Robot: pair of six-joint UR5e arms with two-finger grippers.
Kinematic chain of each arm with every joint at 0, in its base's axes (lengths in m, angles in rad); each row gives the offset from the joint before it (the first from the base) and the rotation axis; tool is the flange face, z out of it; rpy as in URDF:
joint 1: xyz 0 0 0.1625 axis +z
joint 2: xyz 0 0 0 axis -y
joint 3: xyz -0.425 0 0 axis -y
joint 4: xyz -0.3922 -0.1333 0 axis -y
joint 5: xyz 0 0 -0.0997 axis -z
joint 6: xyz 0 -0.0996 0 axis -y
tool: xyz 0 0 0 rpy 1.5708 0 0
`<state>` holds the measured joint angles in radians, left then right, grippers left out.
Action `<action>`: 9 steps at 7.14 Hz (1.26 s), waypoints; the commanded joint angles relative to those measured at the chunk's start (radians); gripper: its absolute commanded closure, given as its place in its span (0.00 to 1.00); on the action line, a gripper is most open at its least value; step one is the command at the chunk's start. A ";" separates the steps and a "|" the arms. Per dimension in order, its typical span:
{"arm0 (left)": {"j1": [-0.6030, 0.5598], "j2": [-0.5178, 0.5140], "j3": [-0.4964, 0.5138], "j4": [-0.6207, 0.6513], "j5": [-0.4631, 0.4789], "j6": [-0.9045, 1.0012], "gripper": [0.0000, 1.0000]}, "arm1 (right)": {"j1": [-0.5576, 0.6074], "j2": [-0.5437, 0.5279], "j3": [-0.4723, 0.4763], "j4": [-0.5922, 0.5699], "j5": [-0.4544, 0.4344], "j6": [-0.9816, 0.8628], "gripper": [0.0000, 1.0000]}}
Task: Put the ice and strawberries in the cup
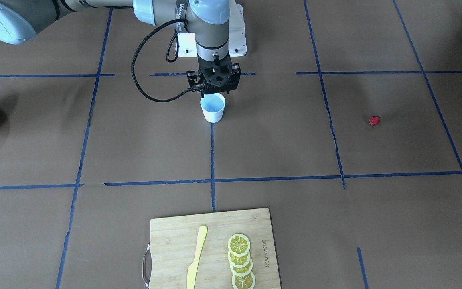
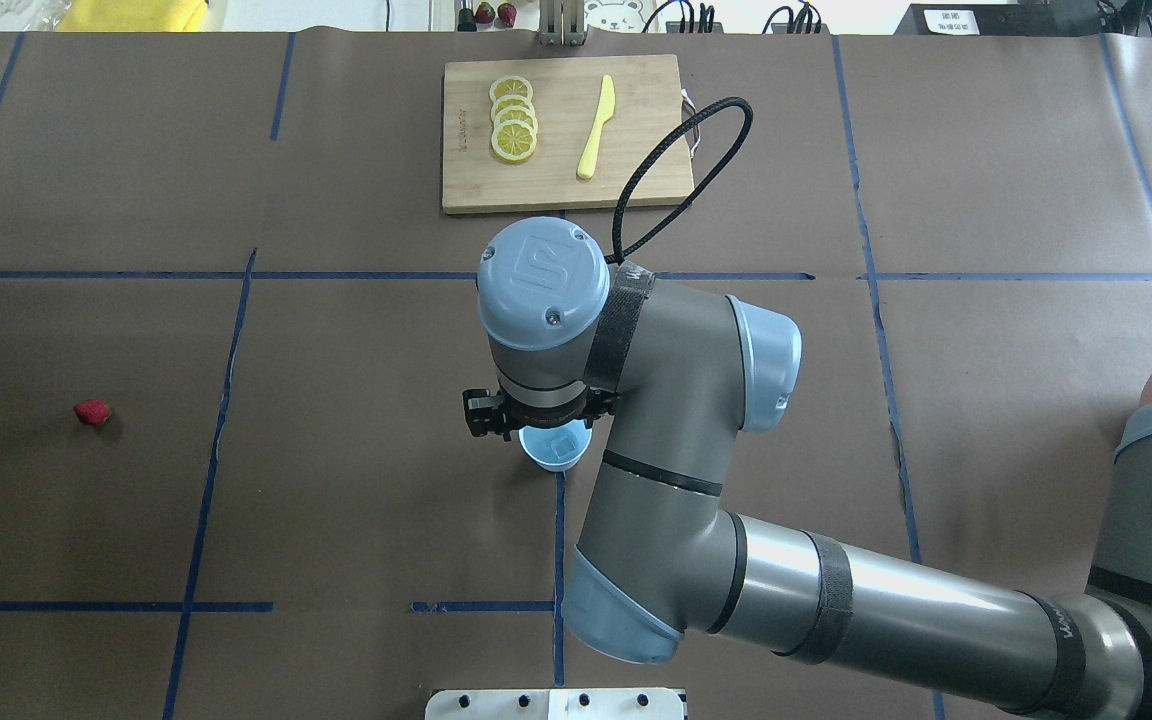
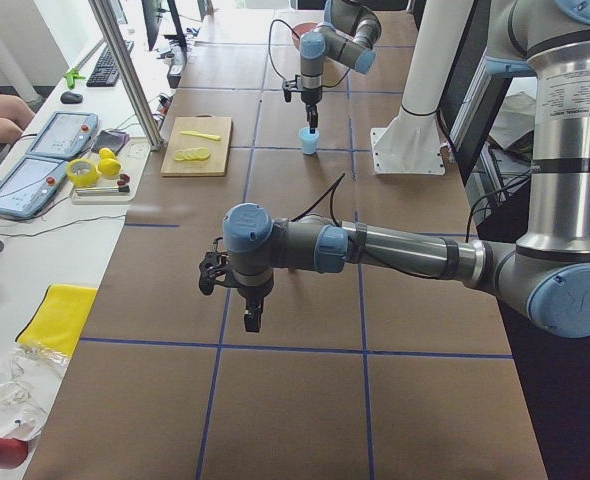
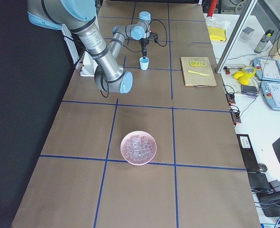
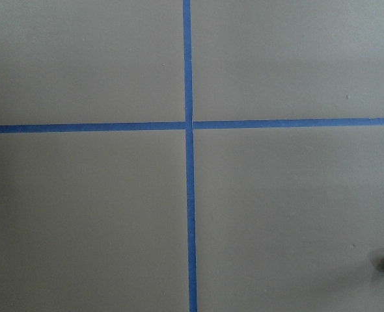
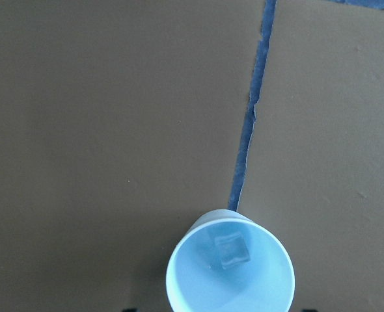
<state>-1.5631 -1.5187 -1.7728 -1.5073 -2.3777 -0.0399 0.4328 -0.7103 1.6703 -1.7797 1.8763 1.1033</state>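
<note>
The right tool [image 1: 213, 91] is hovering directly above the cup [image 1: 213, 107], standing wide open and gripping nothing. The cup is standing upright on the surface [image 1: 279, 136], and one ice cube [image 6: 232, 251] is lying inside it on the pale blue bottom. The strawberry [image 1: 374, 121] is lying well apart from the cup, toward the robot's left. More ice [image 4: 139, 148] is sitting piled in the pink bowl [image 4: 122, 144], well apart from the cup toward the robot's right. The left tool [image 3: 252, 322] is hanging over the surface far from the cup, pointing down; whether it is open or closed cannot be told. Beyond the cup, away from the robot's base, a cutting board [image 1: 171, 241] is carrying lemon slices [image 1: 240, 261] and a yellow knife [image 1: 197, 257].
</note>
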 commanded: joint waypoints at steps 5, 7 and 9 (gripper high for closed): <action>0.000 -0.008 -0.005 0.001 -0.002 0.000 0.00 | 0.269 -0.191 0.334 -0.136 0.091 -0.025 0.00; 0.000 -0.008 -0.014 0.001 -0.002 0.000 0.00 | 0.398 -0.411 0.478 -0.126 0.132 -0.202 0.00; 0.000 0.002 -0.034 0.002 -0.002 0.000 0.00 | 0.503 -0.623 0.541 -0.062 0.171 -0.362 0.00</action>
<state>-1.5631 -1.5208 -1.7977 -1.5053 -2.3786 -0.0399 0.8728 -1.1997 2.1692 -1.8872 2.0277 0.8417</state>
